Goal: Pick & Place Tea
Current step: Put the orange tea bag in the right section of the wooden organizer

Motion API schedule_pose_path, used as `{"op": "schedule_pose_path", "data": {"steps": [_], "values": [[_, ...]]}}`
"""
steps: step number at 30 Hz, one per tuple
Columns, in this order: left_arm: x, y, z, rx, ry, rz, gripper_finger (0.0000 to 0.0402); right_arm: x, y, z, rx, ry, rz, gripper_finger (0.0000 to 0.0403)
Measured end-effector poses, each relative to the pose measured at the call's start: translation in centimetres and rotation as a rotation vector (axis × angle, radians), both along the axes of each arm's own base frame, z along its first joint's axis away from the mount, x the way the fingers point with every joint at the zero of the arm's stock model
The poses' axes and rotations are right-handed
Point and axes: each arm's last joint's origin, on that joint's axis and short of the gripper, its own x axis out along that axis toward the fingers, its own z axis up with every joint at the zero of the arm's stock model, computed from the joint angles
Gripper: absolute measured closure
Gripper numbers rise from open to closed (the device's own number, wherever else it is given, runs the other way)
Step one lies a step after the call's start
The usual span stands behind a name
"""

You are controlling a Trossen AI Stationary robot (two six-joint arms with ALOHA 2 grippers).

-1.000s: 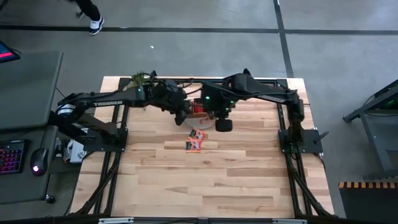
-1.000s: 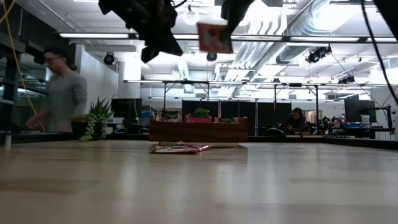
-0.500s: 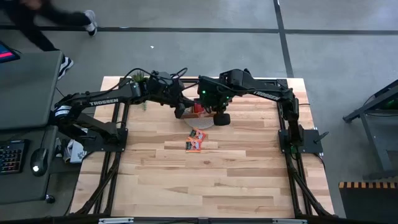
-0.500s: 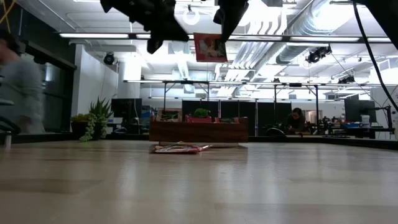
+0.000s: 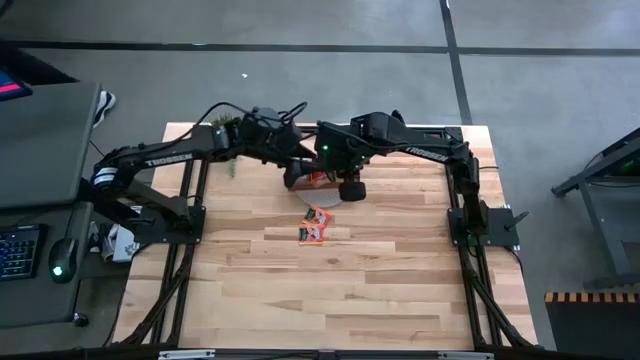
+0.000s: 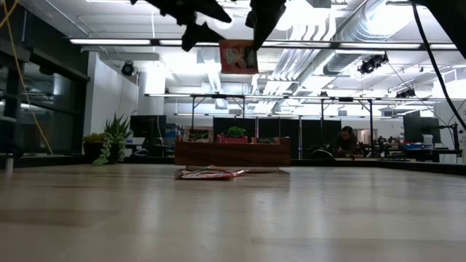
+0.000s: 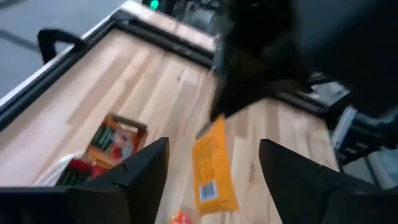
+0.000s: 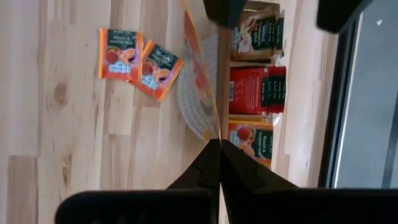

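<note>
One orange tea sachet point(image 6: 238, 57) hangs in the air over the brown wooden tray point(image 6: 233, 154), with my right gripper point(image 6: 261, 18) shut on it. In the left wrist view the sachet point(image 7: 213, 165) hangs between the wide-apart fingers of my open left gripper point(image 7: 214, 144), which stands beside it and touches nothing. Two more sachets point(image 8: 134, 59) lie flat on the table just in front of the tray. The tray's compartments point(image 8: 252, 81) hold several red and orange sachets. My right gripper pinches the sachet's upper edge point(image 6: 250, 44) between its two shut fingers, coming from above and pointing down. The sachet hangs below the fingers, clear of table and tray, and shows edge-on point(image 8: 214, 134) in the right wrist view.
A pale woven round mat point(image 8: 189, 102) lies under the tray's near side. A small potted plant point(image 5: 225, 125) stands at the far left of the table. The near half of the wooden table point(image 5: 320, 300) is bare boards.
My left gripper has opened and risen a little toward the far edge. My right gripper has carried the hanging sachet toward the far edge, over the tray, and stays shut on it.
</note>
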Motion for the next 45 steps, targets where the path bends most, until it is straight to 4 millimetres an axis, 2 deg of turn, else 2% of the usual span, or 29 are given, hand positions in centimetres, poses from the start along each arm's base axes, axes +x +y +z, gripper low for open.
{"op": "schedule_pose_path", "data": {"steps": [5, 12, 24, 32, 45], "values": [[1.2, 0.3, 1.9, 0.042, 0.035, -0.027, 0.0145, 0.2, 0.0, 0.1, -0.004, -0.024, 0.000, 0.0403], [3.9, 0.0, 0.7, 0.066, 0.163, -0.078, 0.0144, 0.1, -0.2, 0.0, -0.013, -0.012, -0.015, 0.0403], [3.8, -0.2, 0.9, 0.054, 0.145, -0.136, 0.0144, 0.0, -0.1, 0.0, 0.002, -0.001, 0.034, 0.0403], [3.7, -0.4, 0.8, 0.132, 0.146, -0.235, 0.0144, -0.2, 0.0, 0.0, -0.003, 0.020, 0.074, 0.0403], [3.1, 0.1, 0.0, 0.311, 0.298, -0.121, 0.0144, -0.6, 0.2, 0.2, 0.049, 0.023, 0.115, 0.0403]]}}
